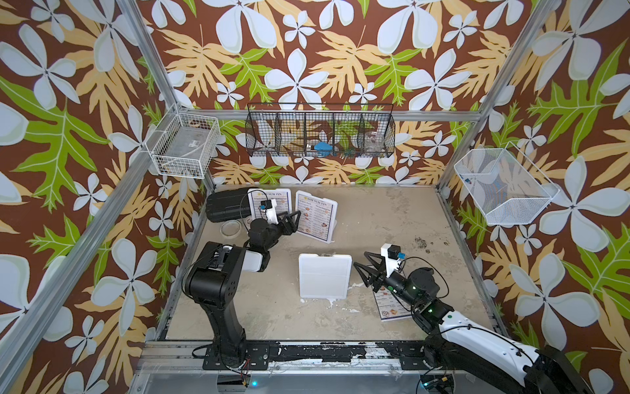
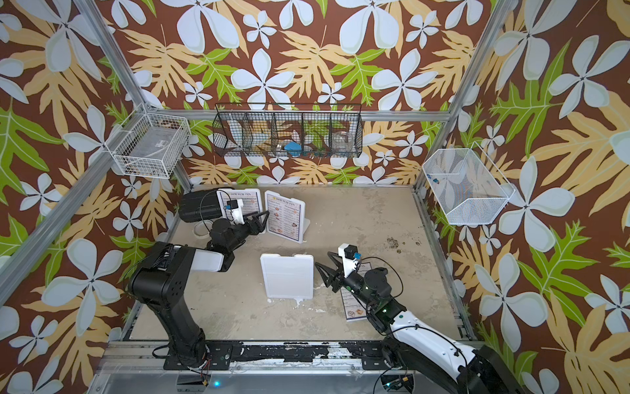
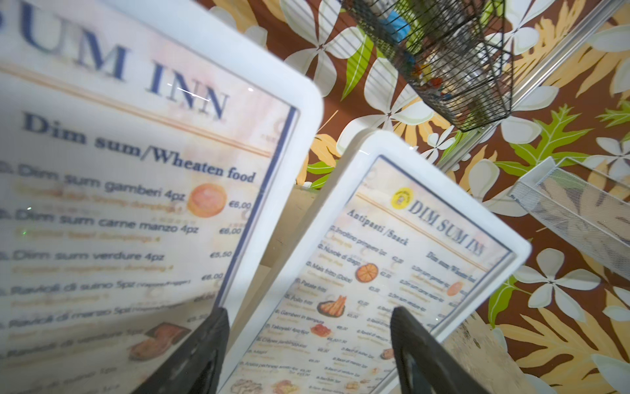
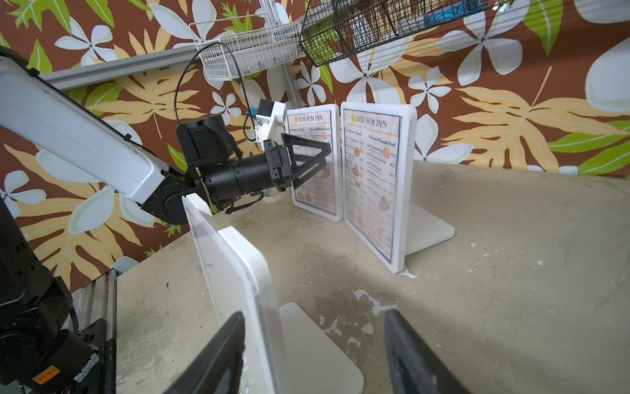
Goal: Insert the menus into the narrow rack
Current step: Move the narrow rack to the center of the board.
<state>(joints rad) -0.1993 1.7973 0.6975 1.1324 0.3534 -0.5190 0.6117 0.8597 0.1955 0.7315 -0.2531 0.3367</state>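
Left jaws: found parted wide, with nothing held between them. Two menus are seen close ahead of them, each seated upright in a white stand on the table. The first menu is placed ahead of one finger and the second menu ahead of the other. Contact with either cannot be confirmed.

Between the two sets of jaws an empty stand, white with a clear front sheet, is set upright.

Right jaws: found partly open, with nothing gripped. The near upright edge of the empty stand is located at their mouth, just inside one finger. The third menu is found lying flat on the table behind these jaws, under the right arm, and is partly hidden by it.
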